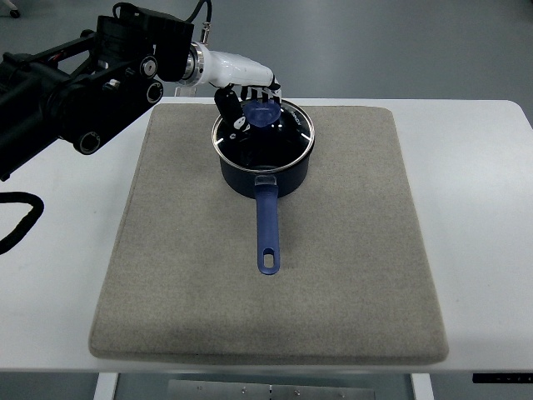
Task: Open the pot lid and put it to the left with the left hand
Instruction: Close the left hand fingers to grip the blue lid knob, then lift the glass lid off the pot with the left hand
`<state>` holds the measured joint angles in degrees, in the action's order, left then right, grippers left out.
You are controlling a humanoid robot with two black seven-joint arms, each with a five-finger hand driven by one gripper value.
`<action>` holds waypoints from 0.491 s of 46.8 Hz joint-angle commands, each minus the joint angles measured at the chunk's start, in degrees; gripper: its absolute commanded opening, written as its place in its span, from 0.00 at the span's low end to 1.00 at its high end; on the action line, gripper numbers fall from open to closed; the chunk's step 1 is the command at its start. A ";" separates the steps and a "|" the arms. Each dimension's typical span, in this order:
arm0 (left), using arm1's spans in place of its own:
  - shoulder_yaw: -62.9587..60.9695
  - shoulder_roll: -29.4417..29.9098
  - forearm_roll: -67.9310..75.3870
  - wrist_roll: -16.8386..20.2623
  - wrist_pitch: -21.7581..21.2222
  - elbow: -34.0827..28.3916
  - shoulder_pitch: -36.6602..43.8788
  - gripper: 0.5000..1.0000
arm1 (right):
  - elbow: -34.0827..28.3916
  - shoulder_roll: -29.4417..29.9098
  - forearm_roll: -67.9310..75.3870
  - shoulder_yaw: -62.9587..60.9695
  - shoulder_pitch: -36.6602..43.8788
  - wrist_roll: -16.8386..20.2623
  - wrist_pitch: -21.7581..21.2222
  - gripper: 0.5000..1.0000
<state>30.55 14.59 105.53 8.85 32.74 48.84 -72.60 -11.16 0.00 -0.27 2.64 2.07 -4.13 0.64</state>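
A dark blue saucepan (265,171) stands on the grey mat (266,283), its long blue handle (267,233) pointing toward the near edge. A glass lid (279,137) with a metal rim sits on the pot. My left hand (250,98) reaches in from the upper left, over the far side of the lid. Its fingers are curled around the lid's blue knob (261,112). The lid looks seated on the pot. The right arm is out of view.
The mat lies on a white table (475,233). The black left arm (83,92) spans the upper left corner. A black cable (21,221) loops at the left edge of the table.
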 commanded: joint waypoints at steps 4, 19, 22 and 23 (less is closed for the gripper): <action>0.30 0.08 0.11 0.02 -0.05 -0.06 -0.44 0.03 | 0.00 0.00 0.00 0.00 0.03 0.00 -0.02 0.83; 0.74 0.35 -0.15 0.02 0.04 0.20 -1.14 0.00 | 0.00 0.00 0.00 0.00 0.03 0.00 -0.02 0.83; 0.83 0.79 -0.15 0.02 0.04 0.20 -1.58 0.00 | 0.00 0.00 -0.08 0.00 -0.05 0.00 -0.02 0.83; 0.83 0.88 -0.24 0.02 0.04 0.20 -1.75 0.00 | 0.00 0.00 0.00 0.00 0.03 0.00 -0.02 0.83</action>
<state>31.35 15.06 105.38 8.88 32.70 49.04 -73.87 -11.16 0.00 -0.27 2.64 2.08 -4.13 0.62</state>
